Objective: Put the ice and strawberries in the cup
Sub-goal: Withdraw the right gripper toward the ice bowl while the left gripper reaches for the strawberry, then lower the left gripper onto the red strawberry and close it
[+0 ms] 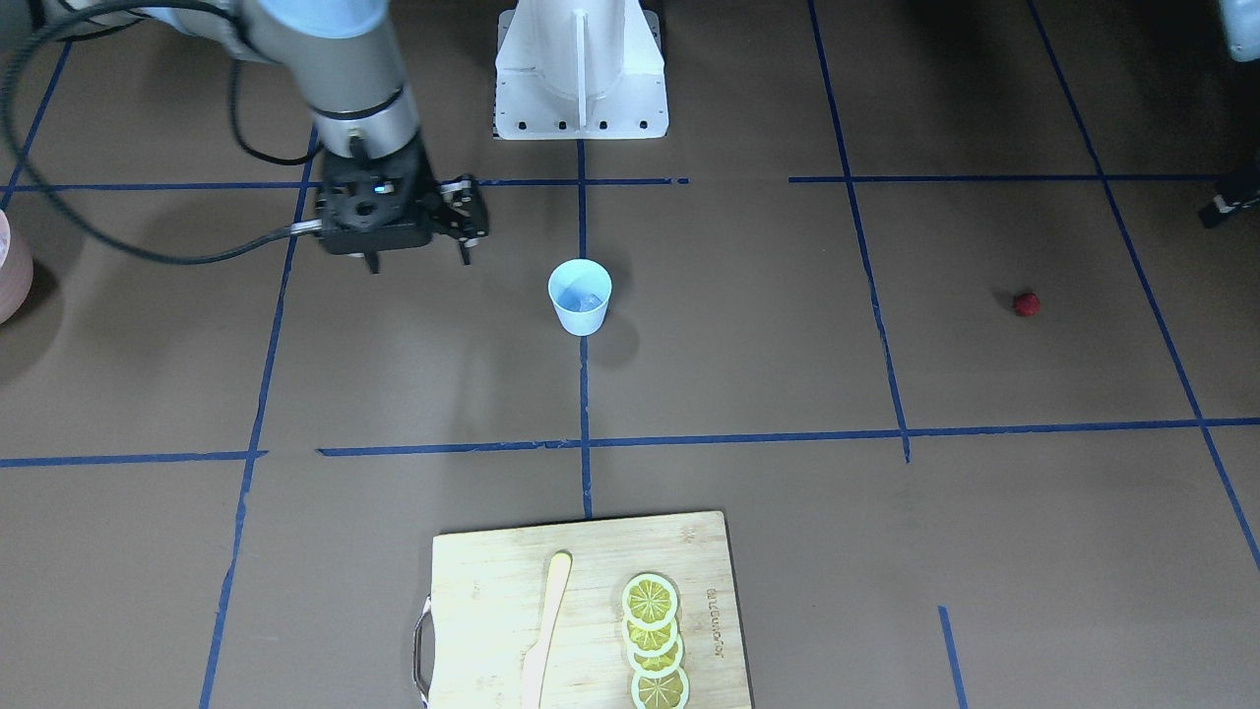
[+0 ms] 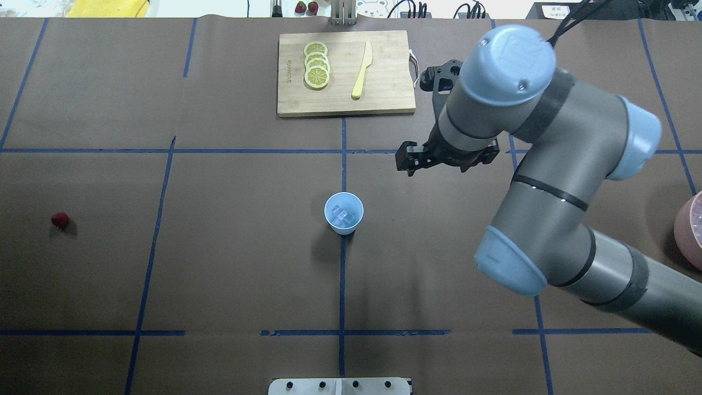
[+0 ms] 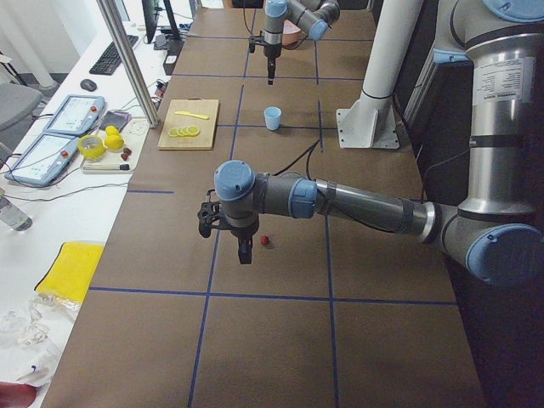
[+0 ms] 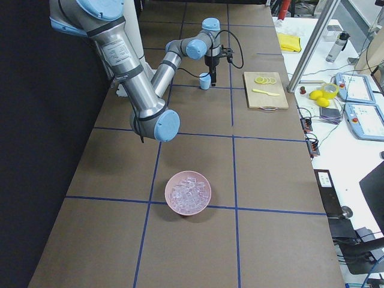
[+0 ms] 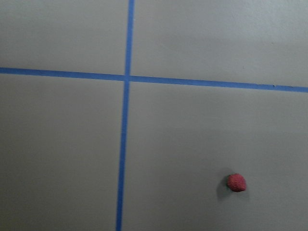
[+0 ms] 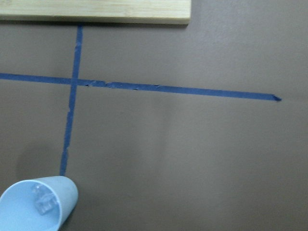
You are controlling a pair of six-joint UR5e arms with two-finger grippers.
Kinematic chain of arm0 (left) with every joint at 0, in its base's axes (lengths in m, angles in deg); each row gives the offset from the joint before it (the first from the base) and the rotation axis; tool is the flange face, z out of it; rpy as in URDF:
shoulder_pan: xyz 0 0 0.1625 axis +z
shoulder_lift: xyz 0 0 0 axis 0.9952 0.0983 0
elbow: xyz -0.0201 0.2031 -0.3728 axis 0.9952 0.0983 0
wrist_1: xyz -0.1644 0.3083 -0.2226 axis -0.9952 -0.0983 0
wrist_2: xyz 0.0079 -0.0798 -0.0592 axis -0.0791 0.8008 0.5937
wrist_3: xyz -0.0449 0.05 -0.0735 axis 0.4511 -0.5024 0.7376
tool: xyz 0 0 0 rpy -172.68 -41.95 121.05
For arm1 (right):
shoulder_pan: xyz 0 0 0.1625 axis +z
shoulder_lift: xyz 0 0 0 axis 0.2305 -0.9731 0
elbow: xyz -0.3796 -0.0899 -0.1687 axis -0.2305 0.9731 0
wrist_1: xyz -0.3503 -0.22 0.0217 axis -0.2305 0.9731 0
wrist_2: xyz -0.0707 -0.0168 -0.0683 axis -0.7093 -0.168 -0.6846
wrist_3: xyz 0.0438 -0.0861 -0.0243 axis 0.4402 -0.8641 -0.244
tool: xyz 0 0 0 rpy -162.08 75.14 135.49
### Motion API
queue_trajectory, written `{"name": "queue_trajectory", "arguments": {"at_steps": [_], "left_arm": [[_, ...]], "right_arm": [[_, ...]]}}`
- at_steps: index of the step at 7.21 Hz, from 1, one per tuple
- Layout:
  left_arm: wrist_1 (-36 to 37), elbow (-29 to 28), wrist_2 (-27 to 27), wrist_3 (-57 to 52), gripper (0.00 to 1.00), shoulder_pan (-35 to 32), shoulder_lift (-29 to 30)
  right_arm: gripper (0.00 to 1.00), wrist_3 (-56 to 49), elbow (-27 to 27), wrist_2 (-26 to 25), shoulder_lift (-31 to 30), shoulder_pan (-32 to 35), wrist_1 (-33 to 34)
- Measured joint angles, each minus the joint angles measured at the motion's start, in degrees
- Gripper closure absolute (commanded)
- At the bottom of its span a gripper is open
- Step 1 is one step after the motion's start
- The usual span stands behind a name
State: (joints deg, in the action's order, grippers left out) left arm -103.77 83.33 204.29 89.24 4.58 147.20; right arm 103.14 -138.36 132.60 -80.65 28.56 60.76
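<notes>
Currently, on my screens, the cup [image 2: 344, 213] stands upright in the middle of the tabletop [image 2: 236, 263], right on a strip of blue tape [image 2: 342, 285]. Looking down into it, I can make out clear ice [image 2: 343, 215] at the bottom; how many pieces I cannot tell. The strawberry [image 2: 60, 220] lies alone on the bare tabletop far out on the robot's left, well apart from the cup.

The left gripper [image 3: 246, 253] hangs well above the tabletop, pointing down, close beside the strawberry and not touching it. Its wrist camera shows the berry low and to the right, and I cannot tell whether the jaws are apart or together. The right gripper [image 3: 270, 75] hangs raised on the robot's right of the cup, not above it; its wrist camera catches the cup only in a bottom corner. Its jaws stand wide open.

Across the tabletop from the robot sits a wooden cutting board [image 2: 389, 82] with overlapping lemon slices [image 2: 317, 65] and a pale yellow knife [image 2: 362, 70] beside them. A pink bowl [image 4: 188, 211] heaped with clear cubes [image 4: 188, 192] stands at the robot's far right.
</notes>
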Motion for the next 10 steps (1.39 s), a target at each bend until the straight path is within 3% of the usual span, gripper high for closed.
{"name": "queue_trajectory", "arguments": {"at_steps": [4,7,10], "left_arm": [[-21.24,1.09,-9.01,22.43,0.00,13.24,-7.09],[-30.42,-2.07,-15.35,33.13,0.00,23.44,-6.92],[-37.51,-9.08,-17.00,38.37,0.00,28.10,-3.95]], "right_arm": [[0.00,-22.78,-0.42,7.54,-10.73,15.31,-0.24],[0.00,-36.99,0.17,12.40,-17.41,24.59,-0.24],[0.00,-42.73,0.60,14.68,-20.44,29.11,-0.24]]}}
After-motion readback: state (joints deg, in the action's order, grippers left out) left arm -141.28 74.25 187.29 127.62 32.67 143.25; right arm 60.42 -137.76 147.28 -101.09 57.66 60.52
